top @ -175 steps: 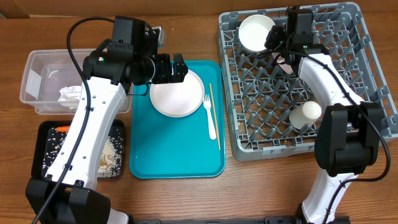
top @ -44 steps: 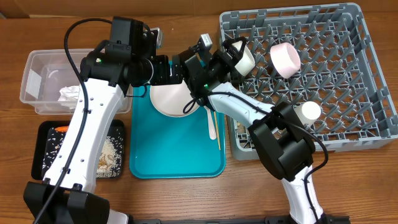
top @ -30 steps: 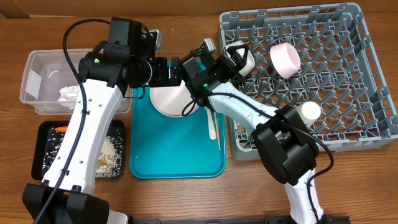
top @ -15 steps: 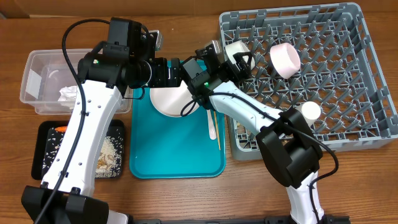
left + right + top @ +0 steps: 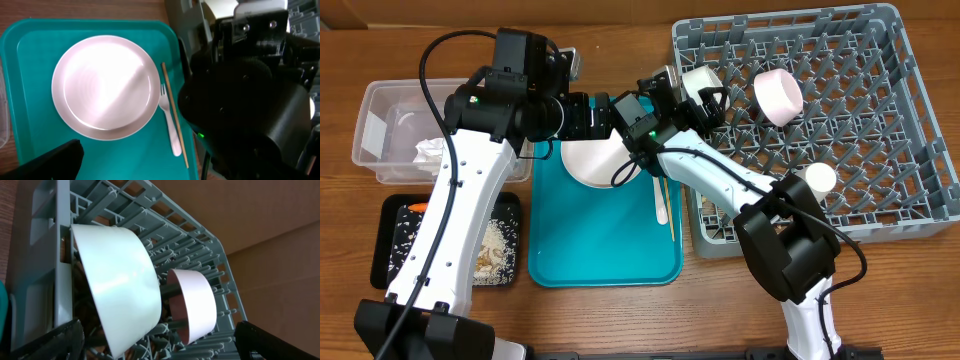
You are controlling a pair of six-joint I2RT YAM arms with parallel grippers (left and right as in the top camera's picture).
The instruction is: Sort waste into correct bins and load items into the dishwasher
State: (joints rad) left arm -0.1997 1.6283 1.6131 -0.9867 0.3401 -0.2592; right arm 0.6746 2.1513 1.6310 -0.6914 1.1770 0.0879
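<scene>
A white plate [image 5: 104, 86] lies on the teal tray [image 5: 605, 255], with a white fork [image 5: 171, 125] and a thin wooden stick [image 5: 175, 127] to its right. My left gripper [image 5: 608, 112] hovers open above the plate's far edge; only one of its fingers [image 5: 50, 161] shows. At the left edge of the grey dishwasher rack [image 5: 880, 215], my right gripper [image 5: 706, 100] stands open. A white bowl [image 5: 120, 290] rests on its side among the pegs in front of it, now released. A pink bowl [image 5: 192, 302] stands on edge behind it. A white cup [image 5: 818, 180] sits lower in the rack.
The clear tub [image 5: 380, 110] at far left holds crumpled napkins [image 5: 432, 150]. Below it the black tray [image 5: 395, 250] carries a carrot [image 5: 417, 207] and rice scraps [image 5: 500, 245]. The two arms crowd together above the tray's top right corner, the right arm [image 5: 245, 90] filling the right part of the left wrist view.
The right arm has swung from over the rack to its left edge, where the white bowl now lies. Over the last half second almost nothing moved. The left arm stays put.
</scene>
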